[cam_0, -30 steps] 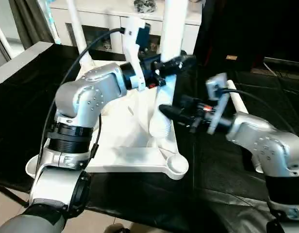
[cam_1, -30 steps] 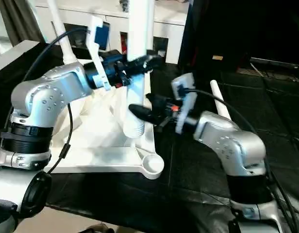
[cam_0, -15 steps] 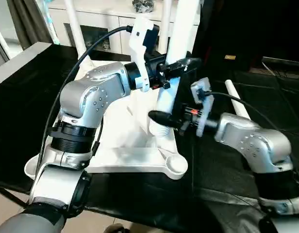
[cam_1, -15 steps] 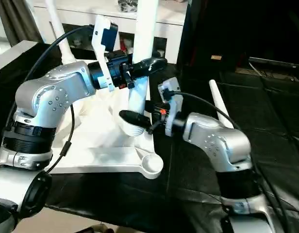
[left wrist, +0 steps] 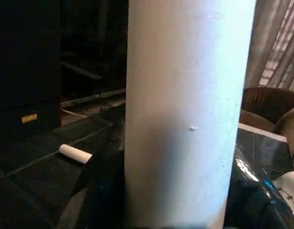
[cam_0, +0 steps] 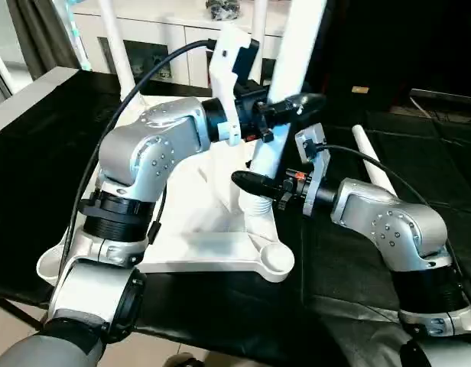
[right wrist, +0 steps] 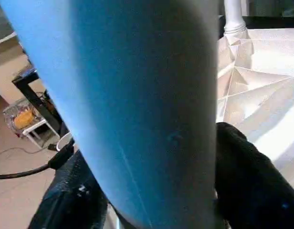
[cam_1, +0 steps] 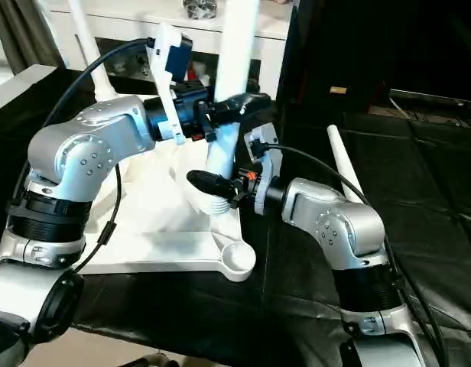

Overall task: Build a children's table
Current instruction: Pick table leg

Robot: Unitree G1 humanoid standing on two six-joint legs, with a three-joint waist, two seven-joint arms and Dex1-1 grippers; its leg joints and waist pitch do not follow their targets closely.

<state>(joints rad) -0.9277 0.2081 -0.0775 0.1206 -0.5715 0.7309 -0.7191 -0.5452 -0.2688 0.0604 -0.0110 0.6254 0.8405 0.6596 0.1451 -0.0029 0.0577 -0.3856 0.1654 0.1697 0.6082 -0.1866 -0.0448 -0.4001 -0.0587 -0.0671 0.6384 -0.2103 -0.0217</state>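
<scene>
My left gripper (cam_0: 285, 109) clamps the upright leg (cam_0: 285, 92) high up; my right gripper (cam_0: 254, 183) straddles it near its ribbed foot on the upturned tabletop (cam_0: 220, 248); 1 spare leg (cam_0: 371, 159) lies on the worktop (cam_0: 37, 153).

I'm in a home, prob. a living rm. Behind my work surface w/ black cloth (cam_0: 37, 145) stands a white glass-door cabinet (cam_0: 155, 46) w/ knick-knacks on top. Grey curtains (cam_0: 37, 34) hang at the far left, a brown armchair (left wrist: 268, 107) sits by more curtains, and a small side table (right wrist: 27, 121) stands on beige floor.
</scene>
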